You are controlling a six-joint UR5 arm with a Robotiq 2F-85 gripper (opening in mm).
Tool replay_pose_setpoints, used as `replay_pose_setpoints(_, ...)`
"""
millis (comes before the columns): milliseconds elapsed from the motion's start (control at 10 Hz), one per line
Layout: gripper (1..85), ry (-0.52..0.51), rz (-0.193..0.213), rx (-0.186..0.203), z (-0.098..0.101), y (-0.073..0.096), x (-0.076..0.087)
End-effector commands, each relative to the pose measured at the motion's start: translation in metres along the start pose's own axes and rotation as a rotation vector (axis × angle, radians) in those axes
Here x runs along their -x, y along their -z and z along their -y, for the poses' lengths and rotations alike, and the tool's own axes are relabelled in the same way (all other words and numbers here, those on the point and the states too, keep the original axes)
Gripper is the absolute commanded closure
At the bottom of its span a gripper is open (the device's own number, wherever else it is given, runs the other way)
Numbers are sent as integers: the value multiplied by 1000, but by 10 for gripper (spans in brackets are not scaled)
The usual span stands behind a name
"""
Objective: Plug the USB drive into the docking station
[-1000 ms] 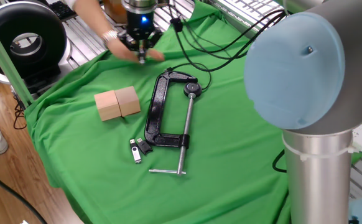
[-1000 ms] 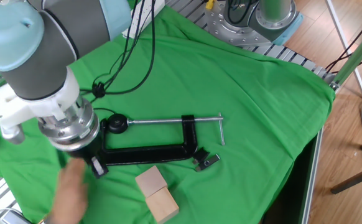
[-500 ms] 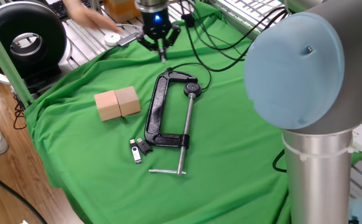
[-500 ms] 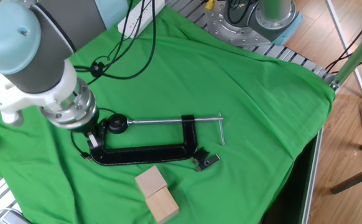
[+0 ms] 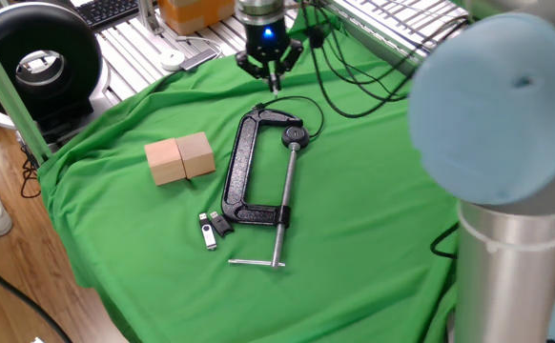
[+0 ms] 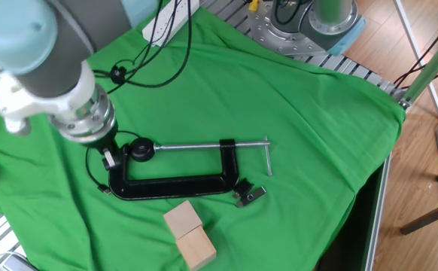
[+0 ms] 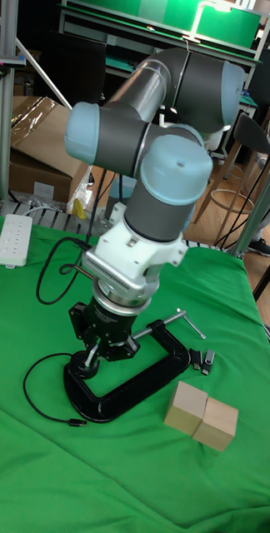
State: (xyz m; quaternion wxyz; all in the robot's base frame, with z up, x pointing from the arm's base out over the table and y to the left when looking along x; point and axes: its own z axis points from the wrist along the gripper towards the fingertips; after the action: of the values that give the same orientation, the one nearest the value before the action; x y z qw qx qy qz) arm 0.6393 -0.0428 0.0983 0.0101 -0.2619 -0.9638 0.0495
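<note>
Claw (image 5: 272, 78) hangs over the far end of the C-clamp (image 5: 256, 171), gripping something small, can't tell what. USB drive (image 5: 207, 232) sits untouched by the clamp's near end. No docking station visible, so basically nothing's done.

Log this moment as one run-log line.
gripper: above C-clamp end, contents unclear | USB drives: on cloth beside clamp | docking station: not seen

The robot arm (image 7: 160, 125) has dark grey tubular links with pale blue rounded caps at the joints. Its wrist ends in a ribbed silver flange with a white block, below which sits a black gripper (image 5: 270, 78) lit by a blue light.
</note>
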Motion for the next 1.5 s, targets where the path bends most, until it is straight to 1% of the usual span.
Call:
replay_pose_setpoints(0,840,-84,54,83,-2,-18,-8)
replay_pose_setpoints(100,840,-99,72,57,6,-26,-13)
replay_pose_setpoints(200,840,-115,59,46,11,-28,-24)
replay_pose_setpoints(300,840,-121,55,25,20,-30,-29)
replay_pose_setpoints(400,840,-127,61,58,14,-30,-28)
replay_pose_setpoints(500,840,-133,29,102,7,-29,-38)
replay_pose_setpoints(600,840,-122,16,100,12,-32,-42)
replay_pose_setpoints(700,840,-109,13,107,15,-34,-44)
replay_pose_setpoints(800,840,-96,33,89,23,-33,-39)
replay_pose_setpoints(900,840,-96,27,99,22,-33,-40)
replay_pose_setpoints(1000,840,-96,33,103,21,-37,-39)
replay_pose_setpoints(1100,840,-64,49,99,25,-41,-37)
replay_pose_setpoints(1200,840,-53,37,120,22,-42,-42)
replay_pose_setpoints(1300,840,-49,44,117,26,-45,-41)
replay_pose_setpoints(1400,840,-45,52,128,26,-48,-41)
